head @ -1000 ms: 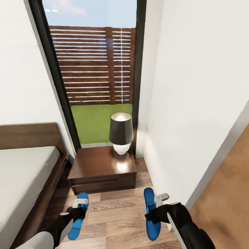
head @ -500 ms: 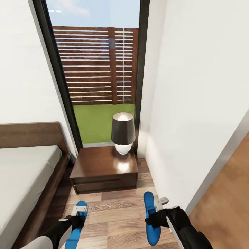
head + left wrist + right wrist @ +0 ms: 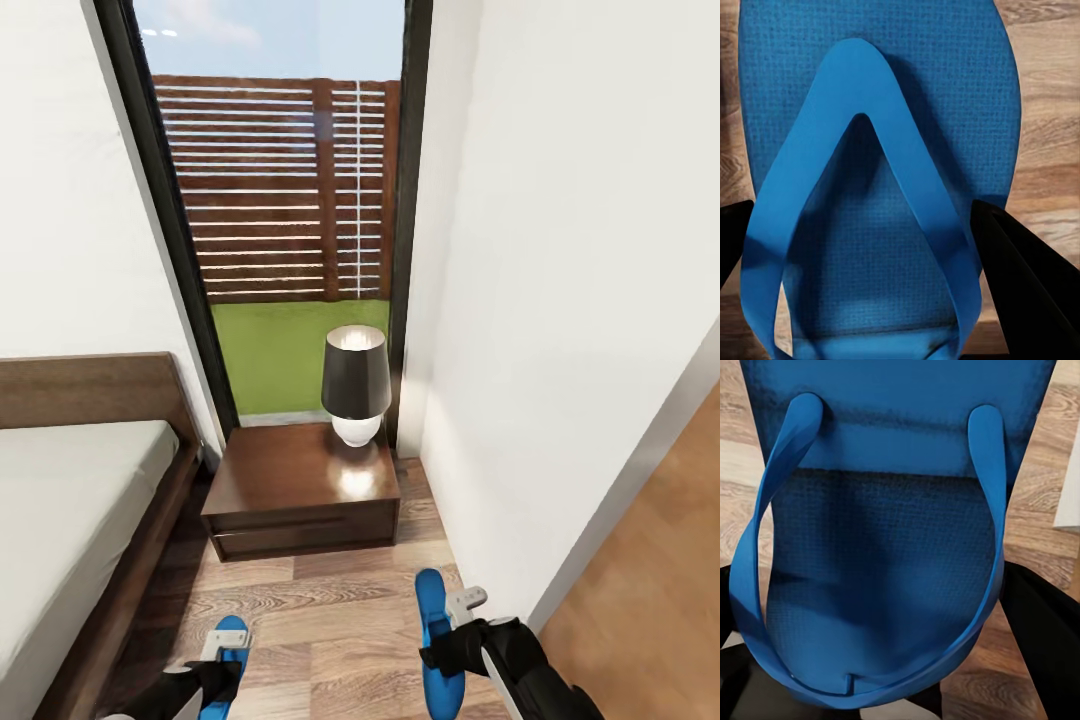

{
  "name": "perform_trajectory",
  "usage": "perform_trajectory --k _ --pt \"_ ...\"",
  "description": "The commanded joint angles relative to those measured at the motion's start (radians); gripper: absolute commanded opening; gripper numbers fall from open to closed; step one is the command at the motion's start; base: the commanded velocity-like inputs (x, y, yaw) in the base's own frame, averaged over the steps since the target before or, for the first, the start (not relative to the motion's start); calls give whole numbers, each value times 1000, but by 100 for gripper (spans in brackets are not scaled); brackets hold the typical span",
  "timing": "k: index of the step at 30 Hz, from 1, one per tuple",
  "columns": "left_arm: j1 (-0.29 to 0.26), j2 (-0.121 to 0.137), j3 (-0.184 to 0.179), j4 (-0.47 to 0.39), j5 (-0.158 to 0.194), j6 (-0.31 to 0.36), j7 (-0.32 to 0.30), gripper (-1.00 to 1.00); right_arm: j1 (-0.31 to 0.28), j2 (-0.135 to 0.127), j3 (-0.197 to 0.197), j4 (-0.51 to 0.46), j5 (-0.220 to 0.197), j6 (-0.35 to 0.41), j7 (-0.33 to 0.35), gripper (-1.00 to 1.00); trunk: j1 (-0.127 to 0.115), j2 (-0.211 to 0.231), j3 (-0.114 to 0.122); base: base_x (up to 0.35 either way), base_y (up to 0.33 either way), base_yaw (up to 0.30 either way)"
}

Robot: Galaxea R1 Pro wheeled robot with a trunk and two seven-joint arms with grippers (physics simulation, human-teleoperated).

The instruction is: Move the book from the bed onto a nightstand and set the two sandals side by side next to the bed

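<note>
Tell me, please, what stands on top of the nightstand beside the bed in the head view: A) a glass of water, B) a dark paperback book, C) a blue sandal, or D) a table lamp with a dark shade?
D: a lamp with a dark shade and a white base stands at the back of the nightstand.

Blue sandal's footbed close, strap looping across it, dark fingers (image 3: 1046, 637) flanking both edges; wood floor (image 3: 1042, 495) behind.
</note>
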Motion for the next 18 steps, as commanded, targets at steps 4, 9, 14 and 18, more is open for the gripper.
perform_trajectory --k 4,9,14,18 --pt "15 0 5 -2 -4 5 -4 -100 -1 -1 1 63 9 -73 5 -100 0 -1 -1 0 0 0" --pt "25 2 5 -2 -3 -2 -4 -100 -1 -1 1 120 10 -128 5 -100 0 -1 -1 0 0 0" --pt "28 3 6 -2 -2 -5 -4 -100 -1 -1 0 170 11 -159 4 -100 0 -1 -1 0 0 0" --pt "29 3 6 -2 -2 -7 -5 -100 -1 -1 0 191 11 -200 4 -100 0 -1 -1 0 0 0"
